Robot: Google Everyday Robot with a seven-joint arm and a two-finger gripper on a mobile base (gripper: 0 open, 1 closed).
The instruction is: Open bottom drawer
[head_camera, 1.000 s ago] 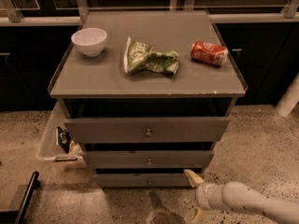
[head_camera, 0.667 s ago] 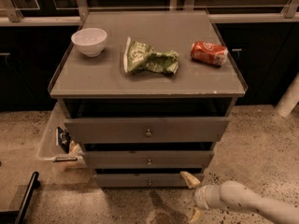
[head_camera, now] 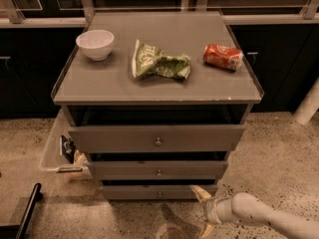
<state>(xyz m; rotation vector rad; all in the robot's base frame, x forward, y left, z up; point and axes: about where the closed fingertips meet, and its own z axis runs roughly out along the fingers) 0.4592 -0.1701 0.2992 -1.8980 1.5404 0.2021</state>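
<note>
— Where is our gripper?
— Low over the floor, at the end of our pale arm; its two yellowish fingers are spread apart with nothing between them; we hold nothing.
— And the bottom drawer?
— Just left of the gripper; its slim front sits beneath the two bigger fronts. The gripper's upper finger is near the drawer's right end, though we cannot say whether it touches; the brass knob lies further left, well clear of the jaws.
— So how much is done?
— Only the approach, we judge; the drawer looks shut or nearly so. What is left: bring the gripper left to the knob, close on it, pull the drawer out.
— Anything else about?
— Up above the gripper, on the cabinet top: a white bowl; a crumpled green bag; a red can.
</note>
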